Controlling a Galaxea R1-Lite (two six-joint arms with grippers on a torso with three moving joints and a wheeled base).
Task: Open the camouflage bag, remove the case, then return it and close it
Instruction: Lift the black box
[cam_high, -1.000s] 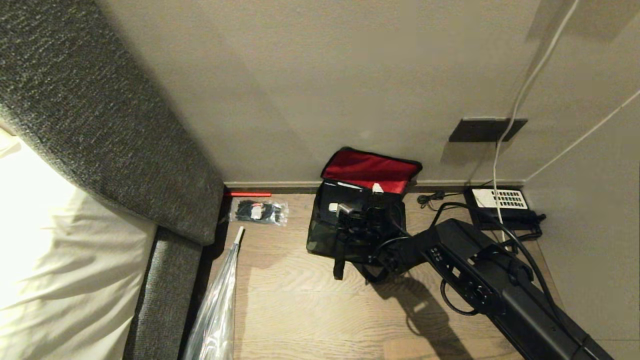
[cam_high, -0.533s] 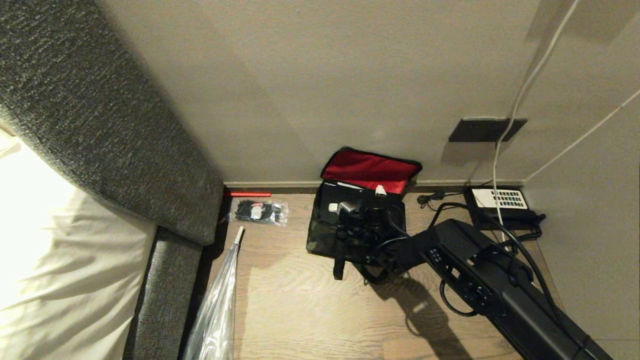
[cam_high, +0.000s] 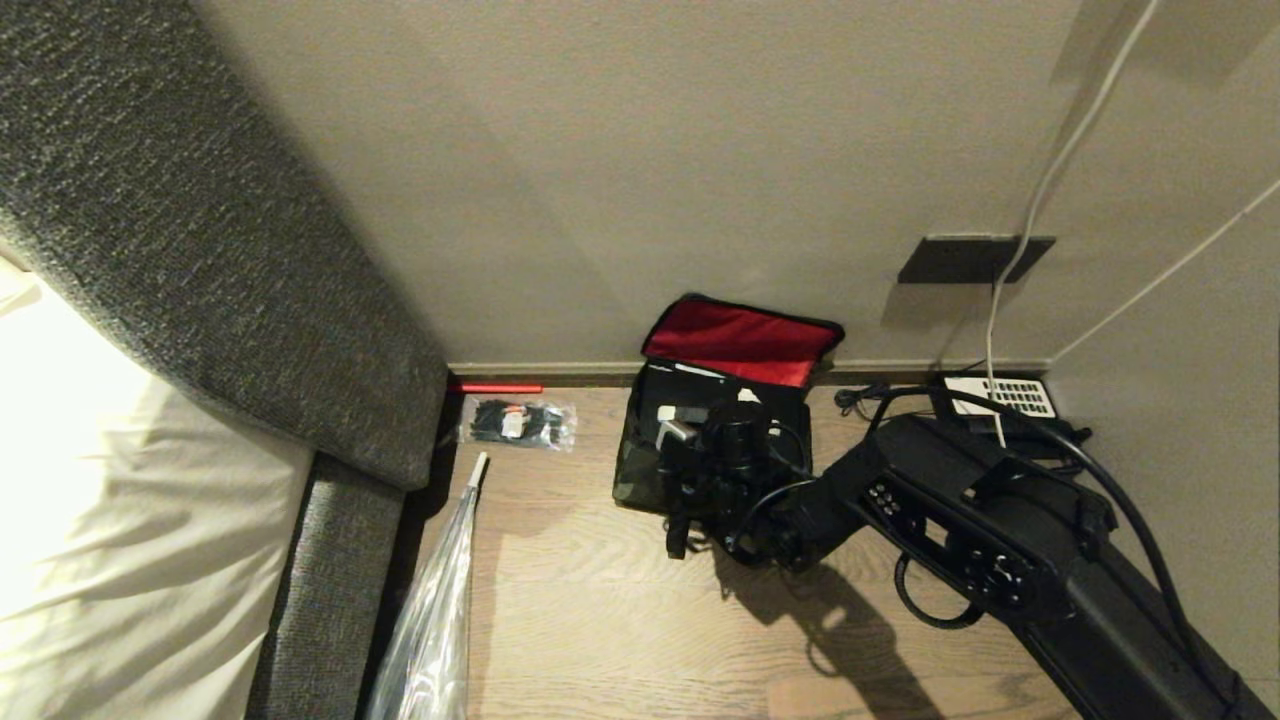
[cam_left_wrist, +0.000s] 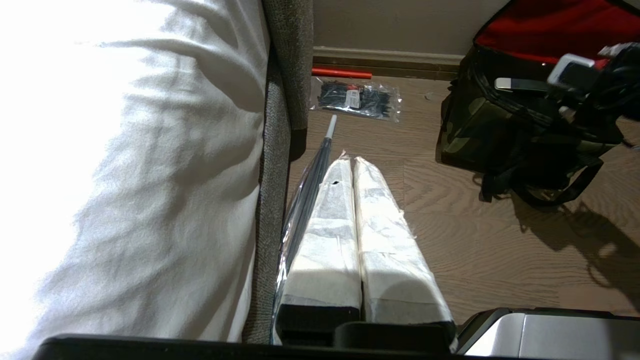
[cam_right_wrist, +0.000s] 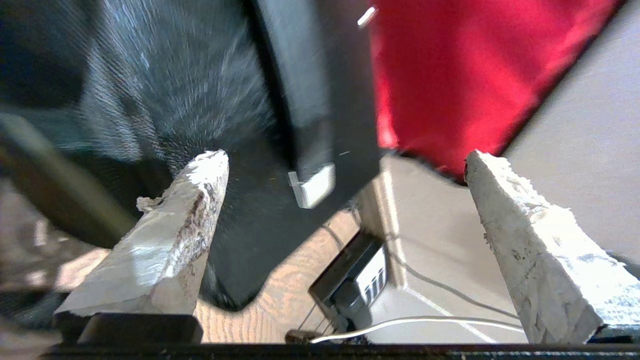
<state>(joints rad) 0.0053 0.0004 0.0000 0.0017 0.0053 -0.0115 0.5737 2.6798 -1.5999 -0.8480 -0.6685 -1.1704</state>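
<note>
camouflage bag (cam_high: 640, 470), boxy soft green-black-tan, gapes by the floor's wall edge; the right gripper (cam_right_wrist: 345, 200), jaws wide and empty, has shifted over the flat black hard case (cam_right_wrist: 320, 100); likely a grasp comes next; left gripper (cam_left_wrist: 352, 200) parked, fingers together.

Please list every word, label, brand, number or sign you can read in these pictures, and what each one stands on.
None can be read.
Telephone: its white keypad shows rows of dark keys, too small to read.
Clear packet on the floor: a small red-and-white label, too blurred to read.
Case in the camouflage bag: a pale strip, no legible text.
</note>
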